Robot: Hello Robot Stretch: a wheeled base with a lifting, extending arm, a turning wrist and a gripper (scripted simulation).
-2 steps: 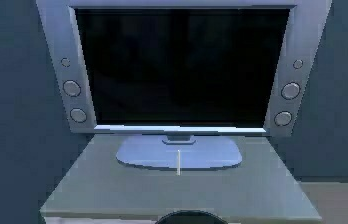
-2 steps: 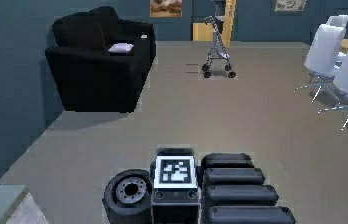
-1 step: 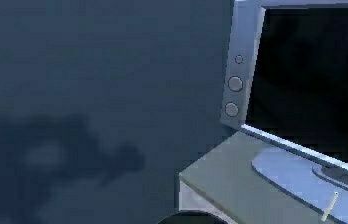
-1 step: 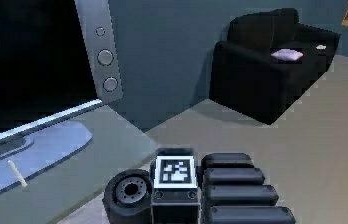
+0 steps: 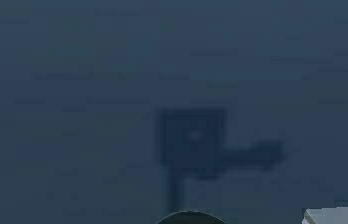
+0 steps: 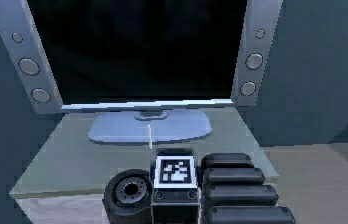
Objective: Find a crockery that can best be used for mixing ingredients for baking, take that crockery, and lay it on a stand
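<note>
Where the mixing crockery is cannot be told from these views, nor whether the gripper [image 6: 129,196] holds it: its dark rounded body sits low in the arm side view, left of the middle, against the top of the television stand [image 6: 72,160], and its far end cannot be made out. Whether the fingers are apart or together cannot be told either. By my judgement the task is at or near its last step. The robot is drawn up to a stand and the arm reaches over it, so what is left is either to lay the crockery down here or, if none is in hand, to find and take one first. The arm [image 6: 237,192] rises as a dark ribbed bar from the bottom edge, right of the middle, with a white marker square [image 6: 176,170] at its end, just beside the gripper. Above it, a television [image 6: 142,50] stands on its pale foot [image 6: 150,125] on the stand, flanked by two tall speakers [image 6: 24,60]. In the forward view there is a dark blue wall [image 5: 72,80] close ahead and a pale corner [image 5: 342,215] at the lower right.
</note>
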